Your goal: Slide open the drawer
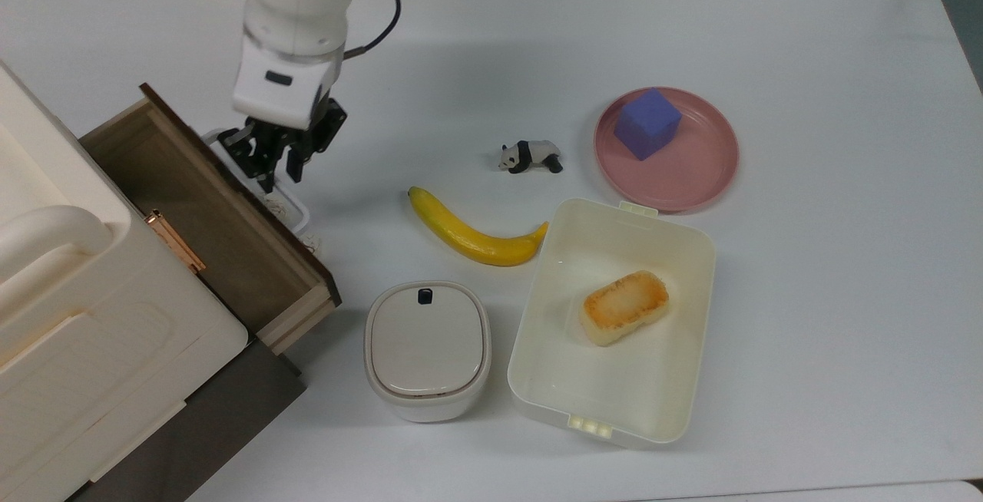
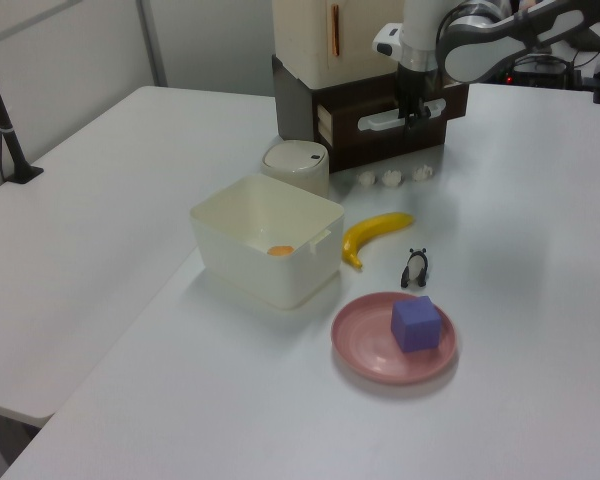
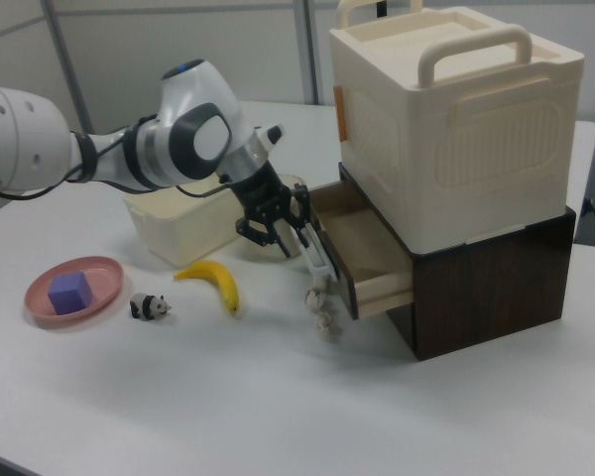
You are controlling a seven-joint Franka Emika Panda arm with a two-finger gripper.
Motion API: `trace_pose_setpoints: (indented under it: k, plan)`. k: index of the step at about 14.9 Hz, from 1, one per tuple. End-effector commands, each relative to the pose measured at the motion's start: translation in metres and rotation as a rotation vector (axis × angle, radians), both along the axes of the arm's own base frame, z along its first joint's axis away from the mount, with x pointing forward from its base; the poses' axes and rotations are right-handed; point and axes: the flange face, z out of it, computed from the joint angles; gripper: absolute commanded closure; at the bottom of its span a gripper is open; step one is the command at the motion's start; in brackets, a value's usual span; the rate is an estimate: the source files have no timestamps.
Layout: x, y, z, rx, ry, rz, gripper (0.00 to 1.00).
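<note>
Top view, L to R. Big cream plastic case w/ rounded handle sits on dark brown wooden cabinet, to the top view's left of the jaws. Wide shallow wooden drawer, dark brown front, pale sides, is pulled well out from under the case, inside showing. Its white rectangular loop handle runs along the front panel, directly at the jaws. Black two-finger gripper on white arm points down at the handle's upper end; jaws nearly closed, pinching the handle bar.

Crumpled whitish lumps lie on the white table just below the drawer front in the left view, 3 in a row. Rounded cream lidded container w/ black dot on lid is below-right of the jaws in the top view. Yellow banana to the right of the jaws, near. Small panda figure further right. White open rectangular tub holds a toasted bread piece. Pink round plate w/ purple cube is farthest right, well apart from the jaws.

Right view: drawer out, gripper at the handle.
</note>
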Motion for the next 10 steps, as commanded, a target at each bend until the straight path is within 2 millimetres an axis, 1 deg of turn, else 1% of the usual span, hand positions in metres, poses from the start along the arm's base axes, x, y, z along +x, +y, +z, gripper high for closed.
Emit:
trace_pose_setpoints:
  k: [1, 3, 4, 5, 7, 8, 10]
  plan:
    - [-0.047, 0.030, 0.023, 0.012, 0.022, 0.040, 0.66]
    - [-0.059, 0.042, 0.035, 0.010, 0.034, 0.049, 0.66]
    - [-0.064, 0.050, 0.045, 0.016, 0.049, 0.045, 0.66]
    - [-0.068, 0.053, 0.052, 0.020, 0.059, 0.039, 0.65]
    - [-0.076, 0.065, 0.071, 0.048, 0.071, -0.017, 0.62]
    - [-0.078, 0.075, 0.080, 0.098, 0.084, -0.078, 0.57]
    - [-0.081, 0.083, 0.106, 0.209, 0.114, -0.228, 0.48]
